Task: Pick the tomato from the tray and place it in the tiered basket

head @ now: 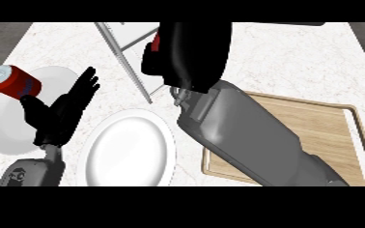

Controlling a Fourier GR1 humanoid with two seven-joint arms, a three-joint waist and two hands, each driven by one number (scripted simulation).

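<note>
My right hand is raised high at the top middle and looks large and black. It is curled over a red tomato, of which only a sliver shows at the hand's left edge. Just left of and below the hand are the grey wire frame and pale shelf of the tiered basket. The wooden tray lies at the right, partly hidden by my grey right forearm. At the left my left hand rests open, fingers pointing up.
A white plate lies at the lower middle. A second white plate at the left edge carries a red can standing upright, close to my left hand.
</note>
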